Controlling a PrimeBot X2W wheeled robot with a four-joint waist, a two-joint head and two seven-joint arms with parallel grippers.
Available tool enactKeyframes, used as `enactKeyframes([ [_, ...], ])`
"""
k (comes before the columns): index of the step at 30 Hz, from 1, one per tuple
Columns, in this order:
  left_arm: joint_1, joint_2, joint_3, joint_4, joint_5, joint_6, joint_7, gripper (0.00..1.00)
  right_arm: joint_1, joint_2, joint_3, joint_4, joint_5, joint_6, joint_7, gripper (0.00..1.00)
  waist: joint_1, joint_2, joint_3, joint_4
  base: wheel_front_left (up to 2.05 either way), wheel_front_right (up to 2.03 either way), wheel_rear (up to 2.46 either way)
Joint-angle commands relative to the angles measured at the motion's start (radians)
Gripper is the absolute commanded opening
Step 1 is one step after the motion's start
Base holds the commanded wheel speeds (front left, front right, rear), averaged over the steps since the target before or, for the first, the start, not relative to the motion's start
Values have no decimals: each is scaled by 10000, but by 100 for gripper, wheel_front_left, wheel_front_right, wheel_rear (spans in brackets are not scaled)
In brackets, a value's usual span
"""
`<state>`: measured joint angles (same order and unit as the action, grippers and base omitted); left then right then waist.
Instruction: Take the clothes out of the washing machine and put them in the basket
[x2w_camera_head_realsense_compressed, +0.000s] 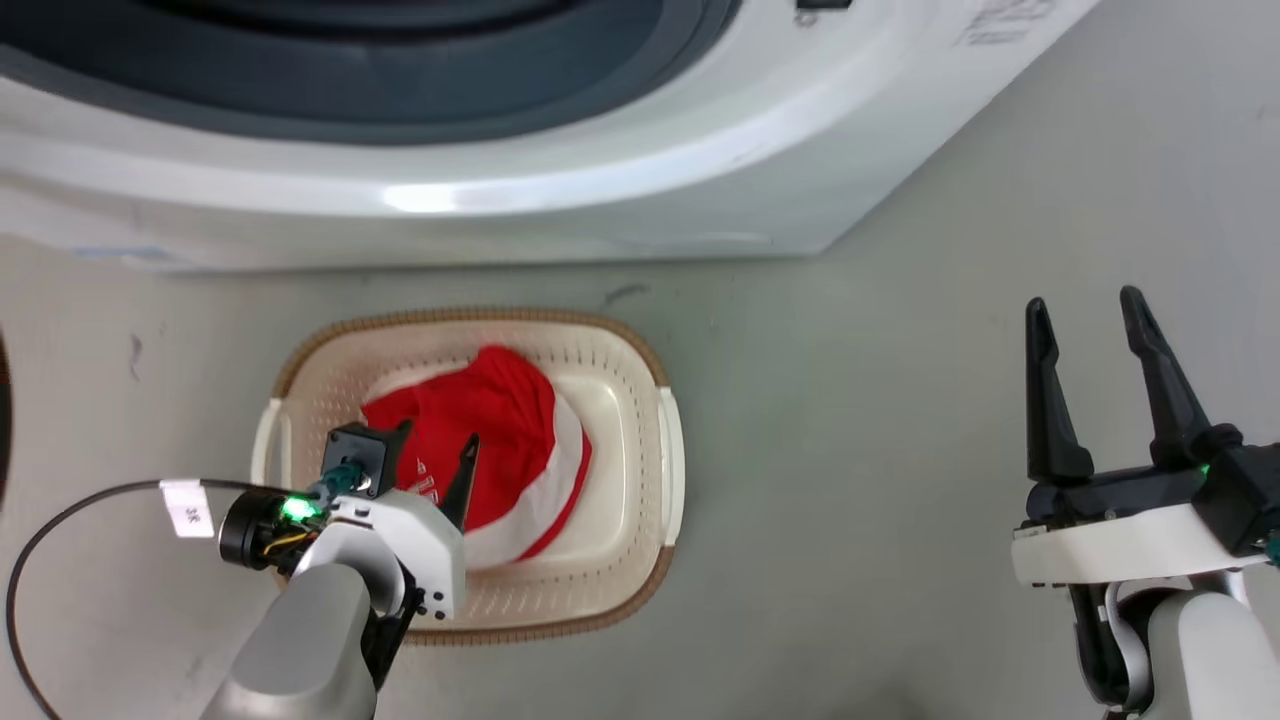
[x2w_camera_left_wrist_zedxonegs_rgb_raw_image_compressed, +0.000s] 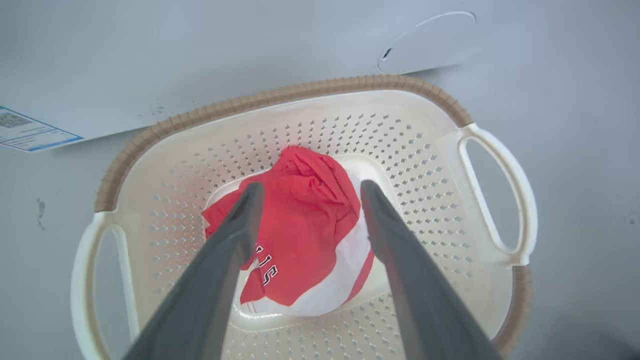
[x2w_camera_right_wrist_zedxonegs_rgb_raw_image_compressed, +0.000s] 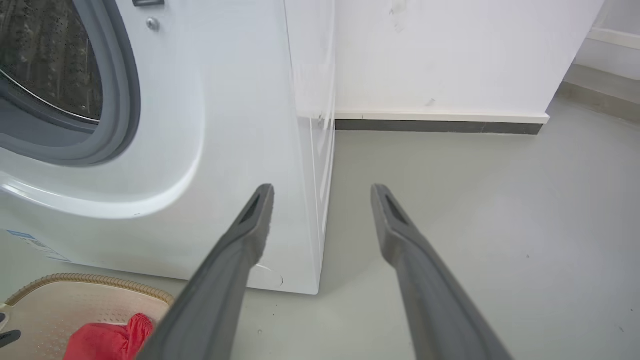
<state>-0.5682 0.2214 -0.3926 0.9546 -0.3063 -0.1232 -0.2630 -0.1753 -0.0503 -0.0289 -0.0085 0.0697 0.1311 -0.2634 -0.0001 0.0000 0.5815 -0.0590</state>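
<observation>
From the head view I see my left tool (x2w_camera_head_realsense_compressed: 438, 433) over the basket (x2w_camera_head_realsense_compressed: 480, 316), its two fingers spread with nothing clamped between them. The clothes (x2w_camera_head_realsense_compressed: 500, 420) lie in the bottom of the basket, a red heap with a white band and a bit of white lettering. The basket sits on the grey floor (x2w_camera_head_realsense_compressed: 850, 450), just in front of the washing machine (x2w_camera_head_realsense_compressed: 600, 180). My right tool (x2w_camera_head_realsense_compressed: 1083, 300) hangs well off to the right over the floor, fingers likewise apart and holding nothing.

The left wrist view looks straight down between that tool's fingers. The red cloth lies in the gap below them, and both side handles (x2w_camera_left_wrist_zedxonegs_rgb_raw_image_compressed: 522, 195) of the basket are in sight. I cannot tell whether the fingertips touch the cloth. This view also picks up a blue-edged label (x2w_camera_left_wrist_zedxonegs_rgb_raw_image_compressed: 30, 132) low on the machine's front.

The right wrist view gives me the porthole, with its grey seal (x2w_camera_right_wrist_zedxonegs_rgb_raw_image_compressed: 125, 100) and the perforated drum (x2w_camera_right_wrist_zedxonegs_rgb_raw_image_compressed: 45, 60) behind it. It also shows the machine's corner, a white wall (x2w_camera_right_wrist_zedxonegs_rgb_raw_image_compressed: 450, 50) with dark skirting (x2w_camera_right_wrist_zedxonegs_rgb_raw_image_compressed: 435, 126), and a corner of the basket at lower left with a fold of red inside.
</observation>
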Motion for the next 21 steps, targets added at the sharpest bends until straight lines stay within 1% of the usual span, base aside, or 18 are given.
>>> enactKeyframes([
  [1,322,51,119,-255,-4,-27,-25,100,151,0,-2,79,40,-7,-21,100,1,0,-1059,-80,0,0,0],
  [7,1367,45,943,-1883,20,-50,-25,100,422,2,22,359,221,-7,-20,100,1,0,-2009,-92,0,0,0],
  [11,1941,12,1588,-2837,151,81,-27,100,558,3,67,490,331,-7,-20,100,1,0,-2450,-138,0,0,0],
  [13,2169,14,1828,-3309,249,53,-27,100,605,2,149,549,401,-7,-20,100,1,0,-2594,-234,0,0,0],
  [17,2462,187,2216,-4234,363,14,-27,100,676,2,188,568,607,-7,-20,100,1,0,-2758,-527,0,0,0],
  [21,2237,513,2183,-4766,265,-48,-25,100,724,2,282,597,717,-7,-20,100,1,0,-2711,-834,0,0,0],
])
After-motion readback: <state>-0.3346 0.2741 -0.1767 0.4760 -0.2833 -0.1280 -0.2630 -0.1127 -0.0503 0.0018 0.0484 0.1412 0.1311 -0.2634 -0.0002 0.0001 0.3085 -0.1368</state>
